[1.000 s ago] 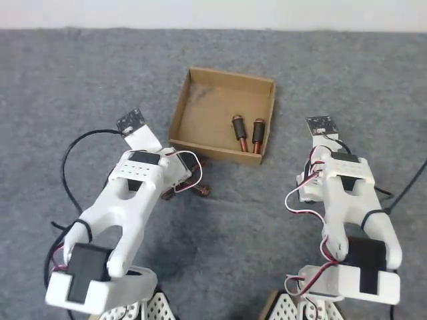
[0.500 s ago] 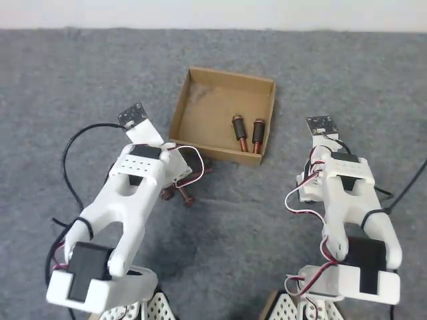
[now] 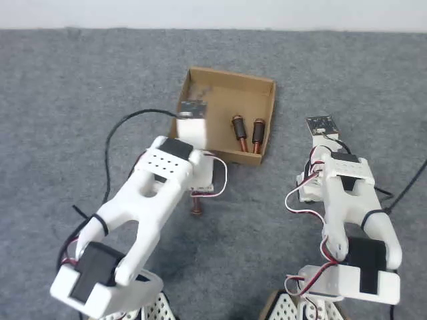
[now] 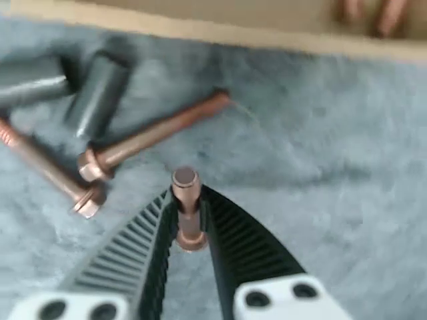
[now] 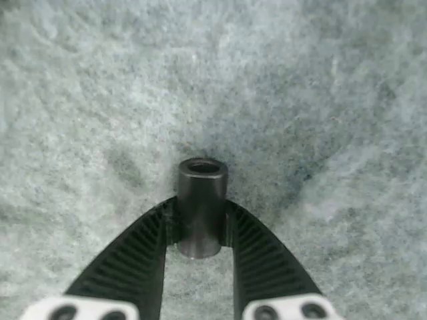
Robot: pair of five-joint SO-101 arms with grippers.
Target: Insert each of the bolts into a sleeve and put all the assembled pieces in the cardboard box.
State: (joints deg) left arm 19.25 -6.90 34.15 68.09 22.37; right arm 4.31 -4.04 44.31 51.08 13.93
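The right gripper (image 5: 200, 212) hangs low over the grey carpet (image 5: 320, 100), its jaws drawn in just enough to pinch a dark sleeve (image 5: 202, 183) between the ribbed pads, the open bore showing at the end away from the wrist. In the high view the right arm (image 3: 343, 193) stands to the right of the box, well apart from the left arm (image 3: 157, 200). The left gripper (image 4: 187, 197) is narrowed onto the shank of a copper bolt (image 4: 189, 230), which stands along the line of the jaws (which end is the head I cannot tell); from above, that bolt (image 3: 197, 208) pokes out under the arm, just in front of the box. Beyond it two loose bolts (image 4: 157, 133) lie flat on the carpet, their heads close together, and just past them lie two loose sleeves (image 4: 100, 93), side by side. Farthest out sits the cardboard box (image 3: 217, 152), with two assembled pieces (image 3: 239, 135) lying parallel near its right wall.
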